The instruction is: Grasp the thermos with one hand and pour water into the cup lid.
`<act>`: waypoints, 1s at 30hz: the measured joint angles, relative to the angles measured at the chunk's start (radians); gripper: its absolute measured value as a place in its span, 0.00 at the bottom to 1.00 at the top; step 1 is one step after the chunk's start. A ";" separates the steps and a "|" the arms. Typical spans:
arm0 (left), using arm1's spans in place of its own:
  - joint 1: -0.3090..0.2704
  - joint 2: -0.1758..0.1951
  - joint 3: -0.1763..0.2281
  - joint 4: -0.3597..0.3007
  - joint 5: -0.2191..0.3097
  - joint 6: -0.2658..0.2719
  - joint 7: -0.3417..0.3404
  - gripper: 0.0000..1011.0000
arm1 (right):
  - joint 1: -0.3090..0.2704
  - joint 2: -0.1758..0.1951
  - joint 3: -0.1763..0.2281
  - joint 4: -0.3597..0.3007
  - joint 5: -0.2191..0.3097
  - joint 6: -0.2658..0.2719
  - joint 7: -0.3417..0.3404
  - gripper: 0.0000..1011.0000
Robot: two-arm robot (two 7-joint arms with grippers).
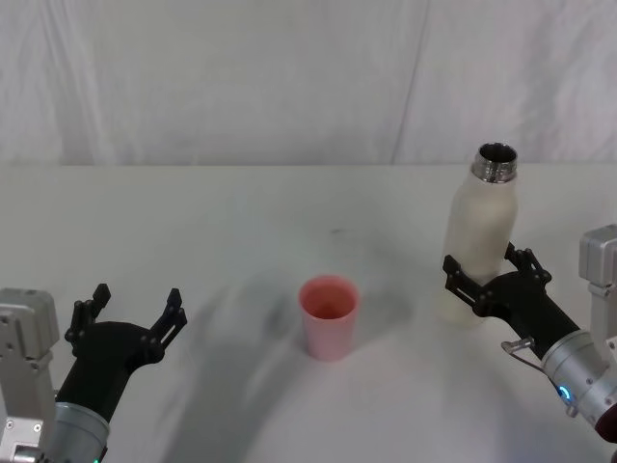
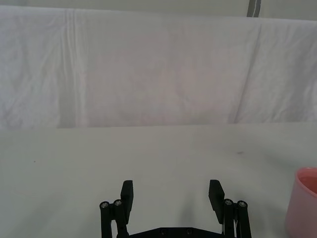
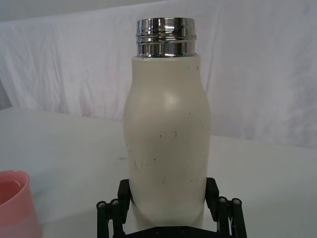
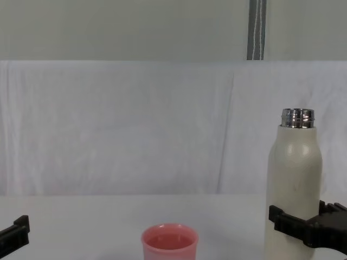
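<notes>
The right claw [image 1: 489, 273] sits at about 4 o'clock on the surface [image 1: 241, 222] in the head view, its two black fingers [image 3: 124, 196] set either side of the lower body of the thermos [image 1: 479, 241]. In the right wrist view the fingers lie against the cream wall on both flanks, so the claw looks pinched onto the bottle, though how firmly it presses cannot be told. The thermos stands upright, its base apparently on the surface, and its steel neck is bare, with no cap on it.

Toward the centre from there, the cup lid [image 1: 329, 316] stands upright near 6 o'clock, well apart from the thermos and mouth up. Its inside shows pink all the way down; whether any water lies in it cannot be told.

Farther out, at about 8 o'clock, the left claw [image 1: 128, 324] hovers low over the surface with its fingers spread and nothing between them, apart from the cup lid and seemingly idle.

As a judgement, the task is at its early stage: the reach is done and the grasp looks made or nearly made. The lift, the carry across to the cup lid, the tilt of the neck over its rim and the pour itself all appear left to do.
</notes>
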 joint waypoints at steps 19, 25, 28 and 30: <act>0.000 0.000 0.000 0.000 0.000 0.000 0.000 0.99 | 0.000 0.000 0.000 0.000 0.000 0.001 0.000 0.99; 0.000 0.000 0.000 0.000 0.000 0.000 0.000 0.99 | 0.000 0.000 0.000 0.000 0.000 0.001 0.000 0.99; 0.000 0.000 0.000 0.000 0.000 0.000 0.000 0.99 | 0.000 0.000 0.000 0.000 0.000 0.000 0.000 0.99; 0.000 0.000 0.000 0.000 0.000 0.000 0.000 0.99 | 0.000 0.000 0.000 0.000 0.000 0.000 0.000 0.99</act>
